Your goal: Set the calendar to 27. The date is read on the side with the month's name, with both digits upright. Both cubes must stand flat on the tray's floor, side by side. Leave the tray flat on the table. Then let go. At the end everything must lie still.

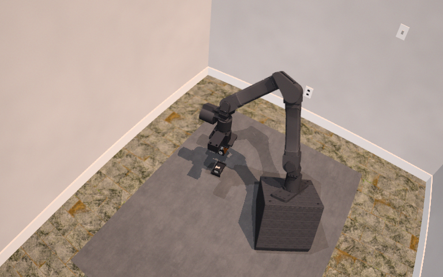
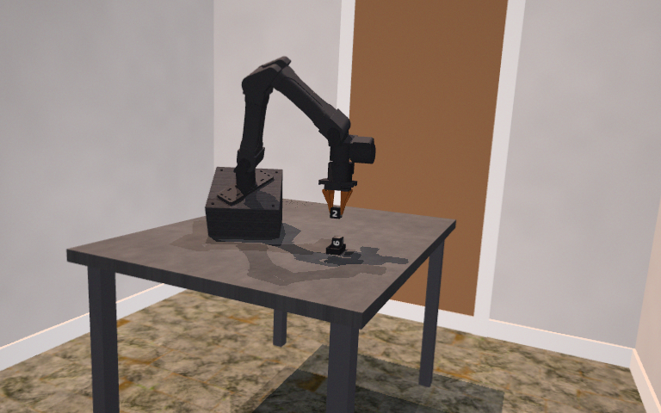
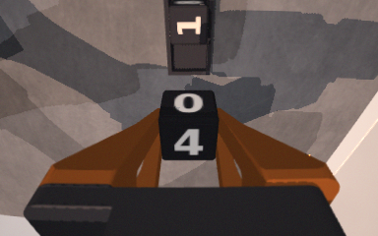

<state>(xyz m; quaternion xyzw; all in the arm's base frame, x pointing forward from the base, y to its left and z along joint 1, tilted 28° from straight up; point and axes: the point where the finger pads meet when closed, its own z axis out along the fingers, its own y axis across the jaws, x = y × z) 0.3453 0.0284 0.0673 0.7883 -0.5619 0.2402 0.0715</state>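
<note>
My gripper (image 1: 223,149) (image 2: 336,211) (image 3: 188,117) is shut on a black cube (image 1: 221,152) (image 2: 335,213) (image 3: 189,144), high above the table. This cube shows an upright 2 in the exterior view, and 4 and 0 in the wrist view. The small dark tray (image 1: 216,174) (image 2: 331,251) (image 3: 189,73) lies on the table. The other black cube (image 1: 218,168) (image 2: 337,242) (image 3: 189,25) stands in it, with a sideways 1 on top and a 6 or 9 towards the exterior camera. The tray's place nearer the gripper in the wrist view is empty. No month's name is readable.
The arm's dark base block (image 1: 285,226) (image 2: 244,223) stands on the grey table (image 1: 155,226) (image 2: 170,261), well to one side of the tray. The table's edge lies beyond the tray, and shadows of the arm fall around it.
</note>
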